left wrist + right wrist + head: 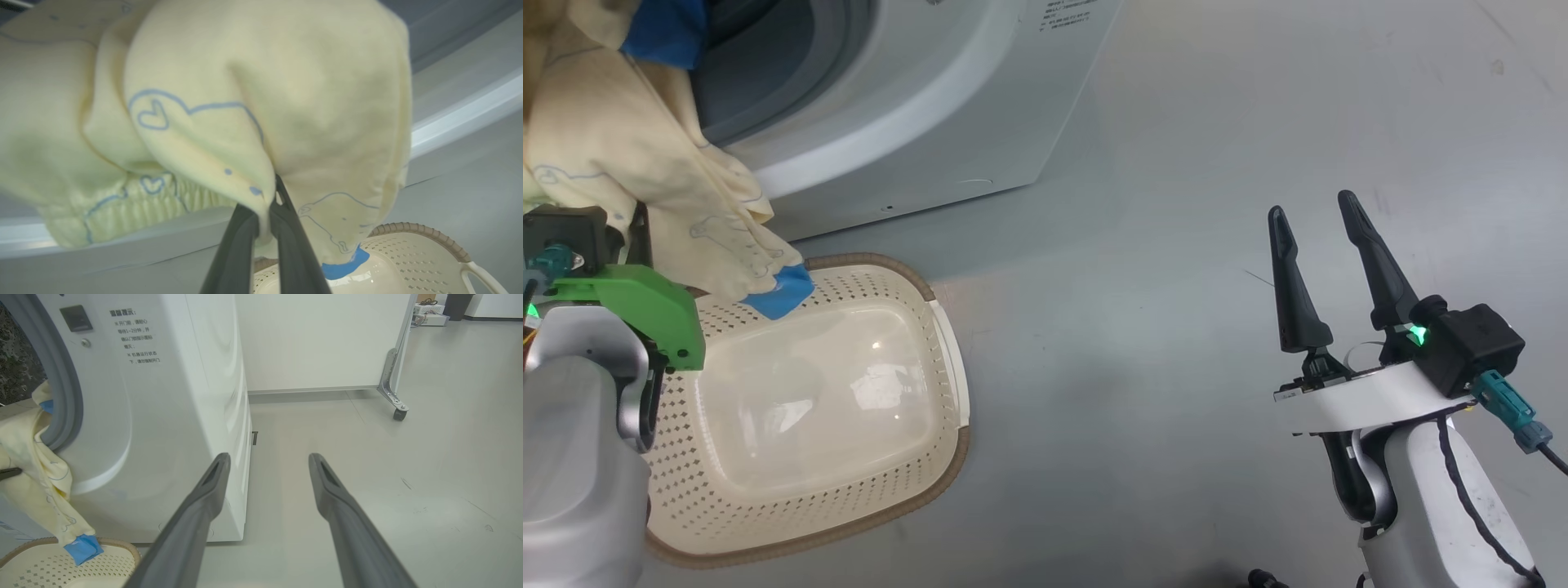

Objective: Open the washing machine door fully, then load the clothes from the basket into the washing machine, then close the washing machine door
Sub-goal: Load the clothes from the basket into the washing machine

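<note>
We have the clothes [621, 155] pinched in our left tool [271, 200]. In the left wrist view its two dark fingers [237, 249] are pressed together on a fold of the pale-yellow fabric [265, 102], which bulges up and over the fingertips and carries thin blue line drawings, among them a small heart. In the head view the bundle hangs at the far left, in front of the mouth of the washing machine [947, 106]. Its upper part lies against the grey gasket [768, 73], and its lower end trails down toward the basket [947, 465]. A bright-blue piece [780, 292] at the bottom corner of the fabric hangs just over the basket's far rim; we cannot tell whether it touches the rim. More blue cloth [666, 28] shows at the top of the bundle, at the opening.

The right wrist view gives the same arrangement from the side. The yellow fabric [32, 457] drapes out over the gasket [67, 388], with the dark drum [16, 367] behind it and the blue corner [83, 547] above the basket's brown rim [122, 549].

The basket stands on the grey floor [1258, 122] just before the washer's front, a white handle on its right side.

Our right tool [1311, 208] is well apart from all this, out over bare floor to the right. Its fingers are spread wide and hold nothing. In its own view they [269, 457] point past the washer's white side [175, 416] toward a white partition [318, 339] on a small caster [398, 414].
</note>
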Tool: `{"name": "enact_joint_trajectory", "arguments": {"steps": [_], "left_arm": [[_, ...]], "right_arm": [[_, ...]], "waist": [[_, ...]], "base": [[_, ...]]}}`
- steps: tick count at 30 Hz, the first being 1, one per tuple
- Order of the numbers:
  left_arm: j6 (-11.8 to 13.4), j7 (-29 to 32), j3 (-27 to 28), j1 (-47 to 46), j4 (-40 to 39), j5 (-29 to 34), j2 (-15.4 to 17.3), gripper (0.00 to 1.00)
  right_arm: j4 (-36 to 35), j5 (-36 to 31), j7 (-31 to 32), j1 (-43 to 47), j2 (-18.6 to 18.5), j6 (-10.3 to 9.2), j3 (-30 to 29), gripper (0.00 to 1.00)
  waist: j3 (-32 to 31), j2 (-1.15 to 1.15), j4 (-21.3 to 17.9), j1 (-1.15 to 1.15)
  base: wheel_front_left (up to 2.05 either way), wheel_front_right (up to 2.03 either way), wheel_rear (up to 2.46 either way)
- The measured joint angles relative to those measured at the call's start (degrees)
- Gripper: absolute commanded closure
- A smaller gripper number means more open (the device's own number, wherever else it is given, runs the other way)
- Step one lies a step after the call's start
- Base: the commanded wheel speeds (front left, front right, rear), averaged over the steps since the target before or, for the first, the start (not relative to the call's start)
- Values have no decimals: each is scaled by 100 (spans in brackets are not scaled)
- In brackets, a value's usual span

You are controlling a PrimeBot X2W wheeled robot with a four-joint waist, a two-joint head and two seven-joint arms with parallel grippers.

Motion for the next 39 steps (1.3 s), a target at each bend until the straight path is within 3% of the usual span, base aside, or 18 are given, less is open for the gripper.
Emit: {"name": "enact_joint_trajectory", "arguments": {"steps": [9,17,24,39], "left_arm": [[-183,415,-272,5,-437,-27,157,100],[-254,880,-387,-34,-1206,-70,599,100],[-255,1240,-333,-652,-1807,-88,1115,100],[-257,2662,55,-1485,-1432,-940,1392,100]], "right_arm": [[22,0,-1,12,1,-41,-53,0],[35,0,-1,96,0,-41,-34,0],[42,7,0,97,1,-41,108,0],[-46,358,-1,80,2,-41,424,0]], "waist": [[-170,0,178,0],[-306,0,270,0],[-375,0,240,0],[-170,0,-186,0]], "base": [[0,0,0],[0,0,0],[0,0,0],[0,0,0]]}}
